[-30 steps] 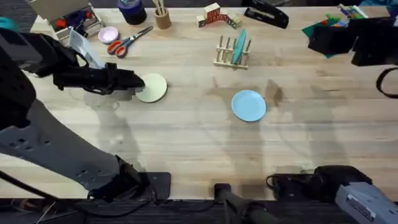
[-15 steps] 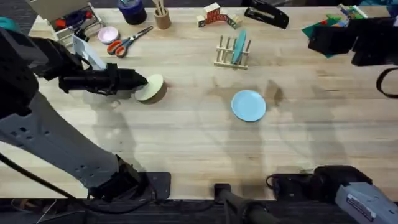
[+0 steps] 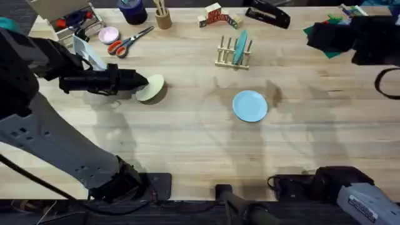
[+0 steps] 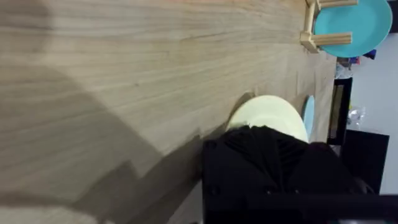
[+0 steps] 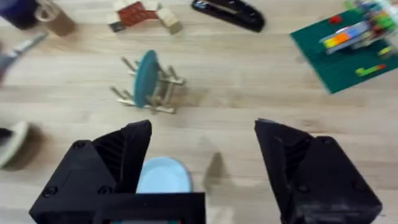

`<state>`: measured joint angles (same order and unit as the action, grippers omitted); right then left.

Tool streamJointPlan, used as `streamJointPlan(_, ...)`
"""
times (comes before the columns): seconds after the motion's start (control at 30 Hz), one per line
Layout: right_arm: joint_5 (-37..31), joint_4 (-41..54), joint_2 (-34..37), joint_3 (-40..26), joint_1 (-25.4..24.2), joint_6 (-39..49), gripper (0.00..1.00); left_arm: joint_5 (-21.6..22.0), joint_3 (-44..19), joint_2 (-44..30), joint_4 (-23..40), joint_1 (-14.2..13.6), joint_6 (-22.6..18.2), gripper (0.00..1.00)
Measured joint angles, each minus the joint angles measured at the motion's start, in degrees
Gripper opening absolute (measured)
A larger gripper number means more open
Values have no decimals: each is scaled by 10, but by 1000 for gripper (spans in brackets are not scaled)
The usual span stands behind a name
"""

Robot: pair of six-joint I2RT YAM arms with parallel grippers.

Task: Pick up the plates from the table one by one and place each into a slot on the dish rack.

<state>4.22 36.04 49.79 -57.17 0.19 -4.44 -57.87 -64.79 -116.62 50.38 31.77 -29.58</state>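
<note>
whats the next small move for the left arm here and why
Probably hold the cream plate still while the right arm comes over to it. The left gripper appears shut on the plate's edge, the plate is tilted up, and the rack, holding one blue plate, seems to have free slots.

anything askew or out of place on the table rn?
Only the cream plate: it sits tilted, one edge lifted off the table, pinched in the left gripper. That fits a pickup in progress. The blue plate lies flat, and a teal plate stands upright in the dish rack. Nothing spilled or damaged.
</note>
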Motion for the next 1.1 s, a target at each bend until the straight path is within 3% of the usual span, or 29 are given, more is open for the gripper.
streamJointPlan(0.2,28,4,21,0,35,-75,996,0,0,0,0,0,0,39)
streamJointPlan(0.47,13,-17,88,0,177,-197,996,0,0,0,0,0,0,39)
streamJointPlan(0.8,9,-164,212,-1,321,-263,995,0,0,0,0,0,-4,39)
streamJointPlan(1.1,9,-266,311,-1,378,-298,995,0,0,0,-1,0,-4,39)
